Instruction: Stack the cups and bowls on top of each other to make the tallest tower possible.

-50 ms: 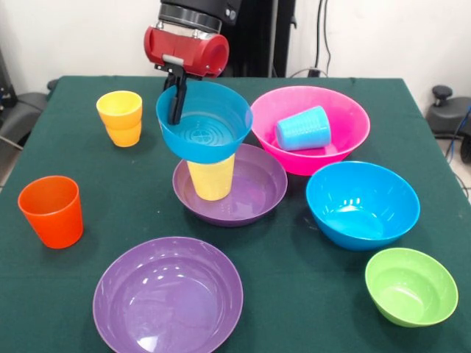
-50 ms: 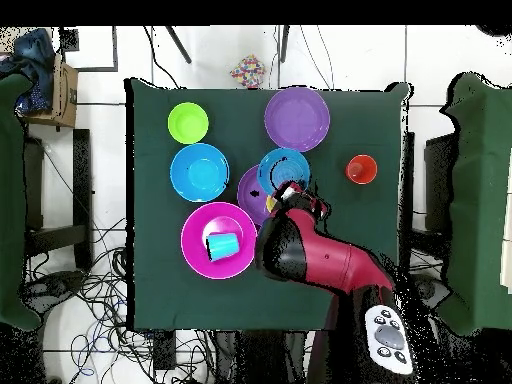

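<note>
Nearest the camera sits one wide purple bowl (image 1: 168,298), empty, on the green table (image 1: 73,287). Going left to right: orange cup (image 1: 51,211) upright at the left side; one amber-yellow cup farther back; then my gripper (image 1: 176,99), fingers clamped on the rim of the small blue bowl (image 1: 204,121), one finger inside the bowl. That bowl rests on the pale yellow cup (image 1: 211,178), which stands upright inside the second purple bowl (image 1: 229,184). Big pink bowl (image 1: 310,129) is next, with the light blue cup (image 1: 303,129) lying on its side in it. Big blue bowl (image 1: 362,204) sits in front of it, small green bowl (image 1: 411,286) at the near right, both empty.
</note>
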